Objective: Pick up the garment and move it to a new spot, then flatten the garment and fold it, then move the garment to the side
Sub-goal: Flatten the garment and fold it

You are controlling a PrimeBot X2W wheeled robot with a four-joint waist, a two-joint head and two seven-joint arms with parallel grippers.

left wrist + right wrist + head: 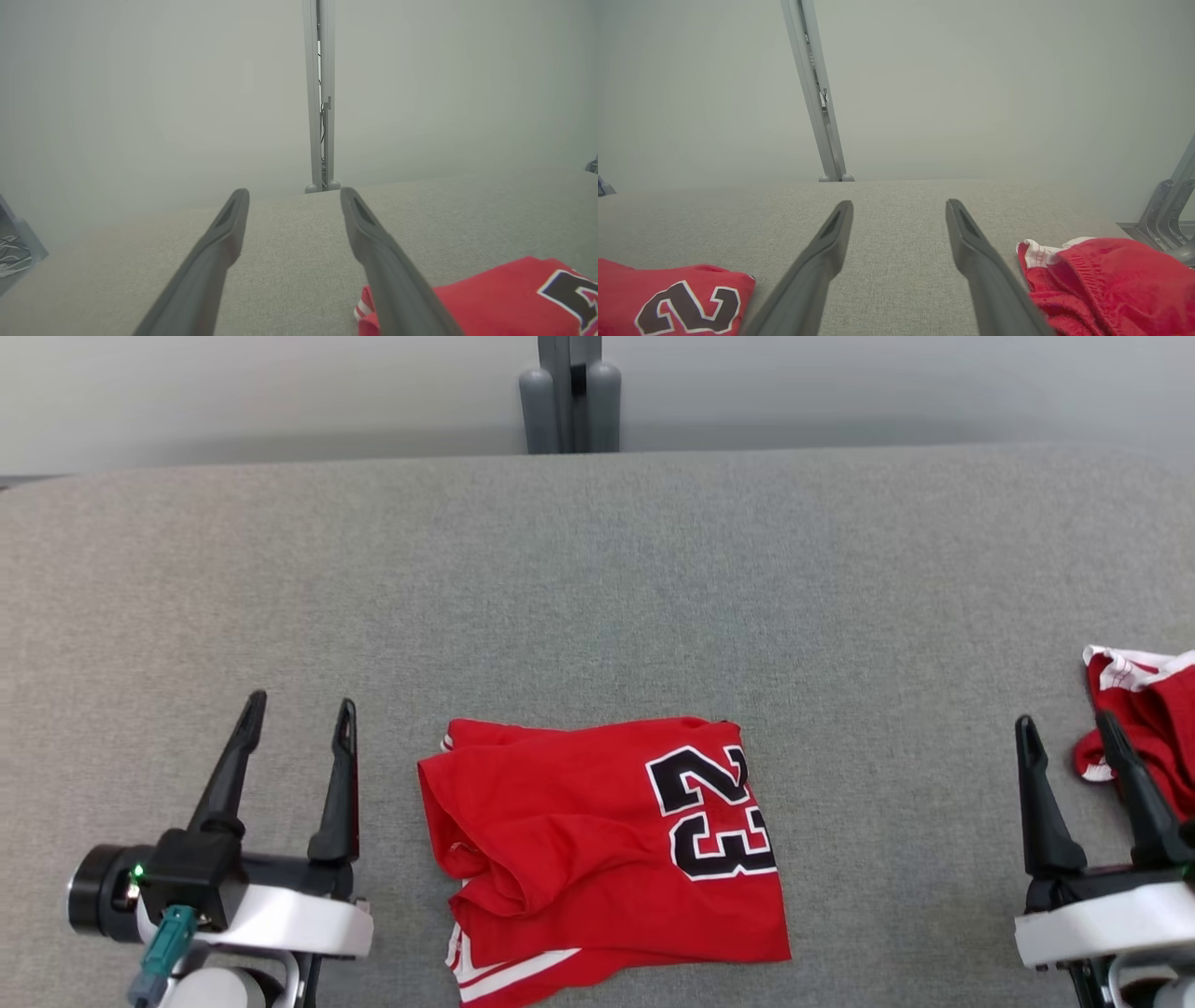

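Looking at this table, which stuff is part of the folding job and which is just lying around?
Job: red number 23 jersey, folded, on the grey table; left gripper, open; right gripper, open.
Lying about: crumpled red garment beside the right gripper, likely; grey post at the table's far edge.

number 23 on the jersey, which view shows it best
Head view: the whole number 23 lies in plain sight on the jersey. Right wrist view catches one digit, lower left; left wrist view just a clipped corner.
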